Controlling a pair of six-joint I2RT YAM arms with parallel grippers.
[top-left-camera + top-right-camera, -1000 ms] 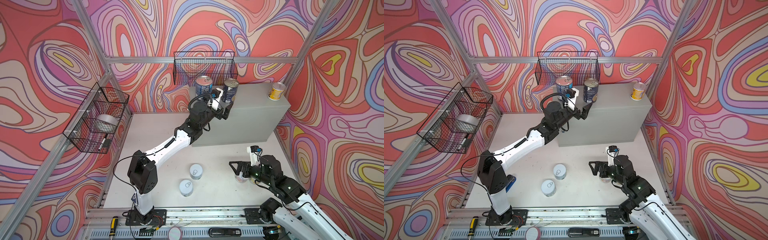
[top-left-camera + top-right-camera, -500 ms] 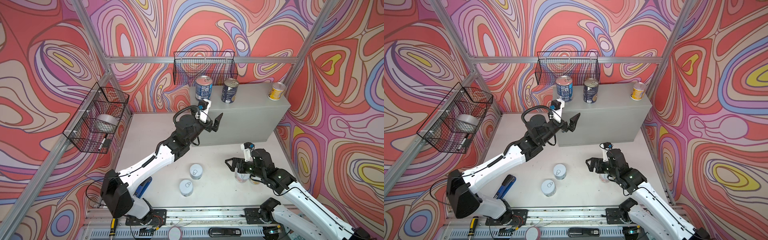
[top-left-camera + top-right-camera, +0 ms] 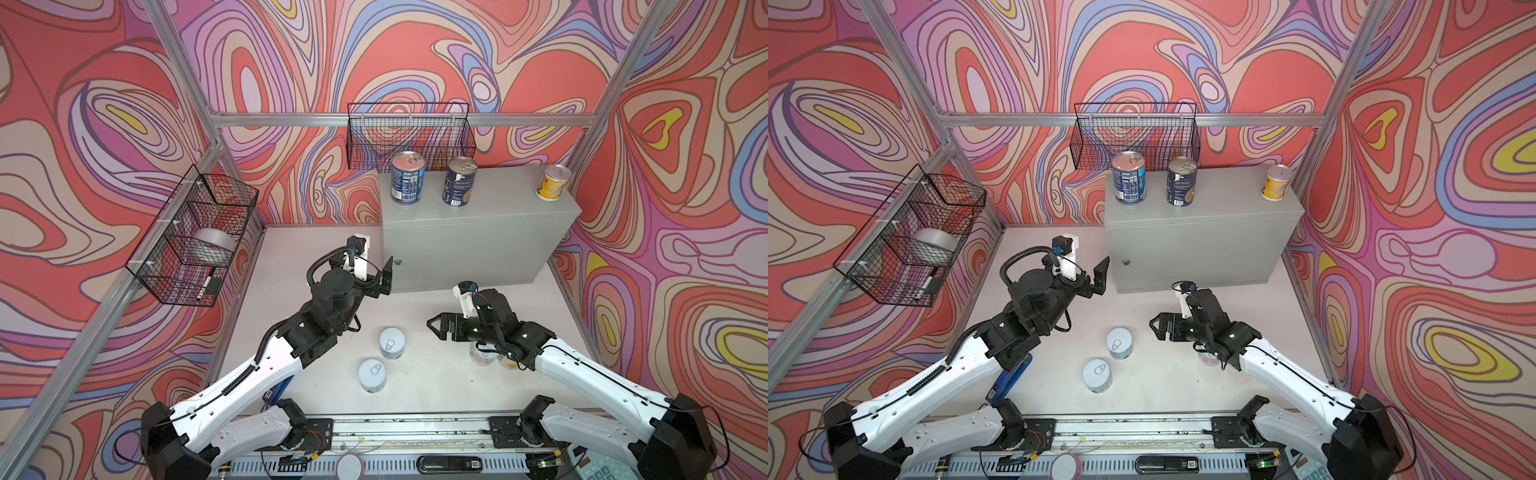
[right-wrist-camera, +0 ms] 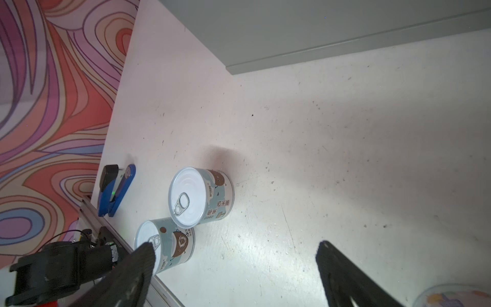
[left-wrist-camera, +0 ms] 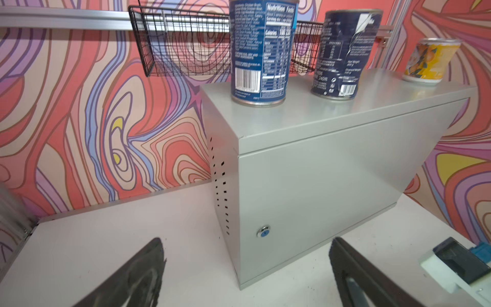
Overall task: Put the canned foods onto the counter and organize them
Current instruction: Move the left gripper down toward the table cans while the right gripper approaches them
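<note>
Left gripper (image 5: 247, 247) spread, empty, facing the smooth grey metal cabinet (image 5: 332, 186); right gripper (image 3: 436, 326) spread beside two round silver-lidded tins (image 3: 391, 343), lower centre.

I read three cans on the counter (image 3: 507, 195). The left can (image 3: 407, 183) and middle can (image 3: 459, 183) stand near its left end, apart. The right can (image 3: 552, 189) stands at its right end. The back basket (image 3: 409, 137) hangs behind the counter, above its left end.

On the table (image 3: 419, 399) before the counter, the far can (image 3: 391, 343) and near can (image 3: 372, 375) stand just beside each other. The hidden cans (image 3: 481, 355) sit to their right, partly covered. The side basket (image 3: 195, 241) hangs at the left, with a roll (image 3: 212, 245) in it.
</note>
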